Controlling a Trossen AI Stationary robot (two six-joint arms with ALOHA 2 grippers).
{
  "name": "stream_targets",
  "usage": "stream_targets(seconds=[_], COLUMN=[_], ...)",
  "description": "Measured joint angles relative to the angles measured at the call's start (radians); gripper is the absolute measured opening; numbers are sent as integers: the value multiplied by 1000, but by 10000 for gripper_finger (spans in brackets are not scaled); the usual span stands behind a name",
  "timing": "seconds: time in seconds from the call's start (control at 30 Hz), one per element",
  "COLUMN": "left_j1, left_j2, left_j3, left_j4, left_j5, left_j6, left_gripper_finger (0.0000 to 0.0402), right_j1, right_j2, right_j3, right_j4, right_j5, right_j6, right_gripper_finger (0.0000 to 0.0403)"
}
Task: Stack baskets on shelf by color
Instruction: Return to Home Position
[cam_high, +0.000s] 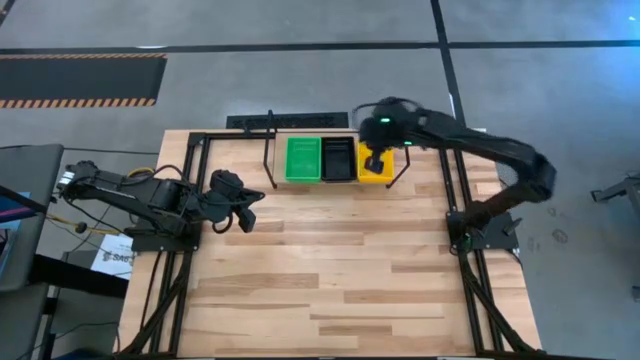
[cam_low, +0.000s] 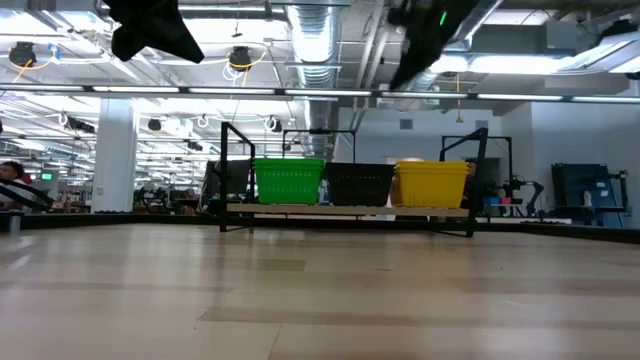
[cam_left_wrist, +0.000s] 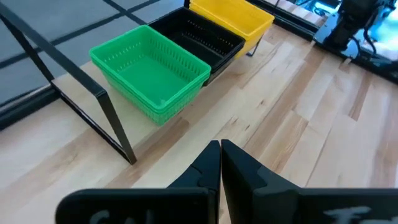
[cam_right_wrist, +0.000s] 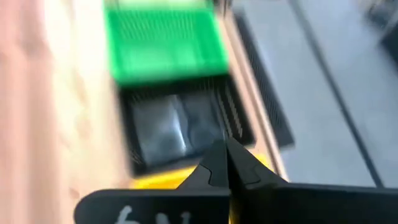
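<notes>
Three basket stacks (cam_high: 338, 159) sit side by side on the shelf (cam_low: 340, 210), the yellow stack (cam_high: 386, 173) directly beneath the closed, empty right gripper (cam_right_wrist: 226, 145); the left gripper (cam_left_wrist: 221, 144), also closed, hangs well apart.

Probably a robotics lab: exposed ceiling ducts (cam_low: 316, 42), hazard stripes (cam_high: 80, 101) on concrete floor (cam_high: 300, 75).
</notes>
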Motion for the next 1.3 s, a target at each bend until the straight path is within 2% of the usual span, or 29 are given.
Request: stream_targets(seconds=[0.3, 0.47, 0.63, 0.77, 0.97, 1.1, 1.3], left_j1=[-57, -174, -322, -421, -512, -537, -541], left_j2=[-109, -233, -375, -483, -595, -640, -719], left_j3=[0, -9, -109, -255, -484, -601, -743], left_j4=[-21, -112, -69, 74, 369, 535, 654], left_j5=[38, -35, -132, -175, -250, -298, -301], left_j6=[125, 104, 67, 50, 72, 131, 138], left_gripper_finger=[0, 0, 0, 0, 0, 0, 0], right_j1=[167, 338, 537, 644, 724, 761, 815], right_j2=[-460, -694, -904, -1067, -1163, -1146, -1107], right_j3=[24, -44, -248, -492, -859, -985, -1125], right_j4=[-65, -55, 168, 432, 820, 925, 1053], right_j5=[-14, -52, -52, -48, 40, 75, 136], right_j6=[248, 383, 444, 412, 442, 502, 550], right_gripper_finger=[0, 0, 0, 0, 0, 0, 0])
